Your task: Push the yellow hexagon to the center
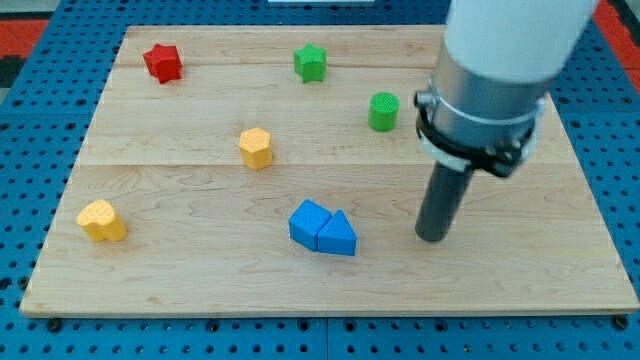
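Observation:
The yellow hexagon [256,148] sits on the wooden board [200,280], left of the board's middle. My tip [432,237] rests on the board at the view's right, far to the right of and below the yellow hexagon, and to the right of the blue blocks. The rod hangs from a large white and grey arm that fills the view's top right.
A red star [162,63] lies at the top left, a green star [311,62] at the top middle, a green cylinder [383,111] just left of the arm. A yellow heart-like block [102,220] lies at the lower left. Two blue blocks [309,223] [339,236] touch below centre.

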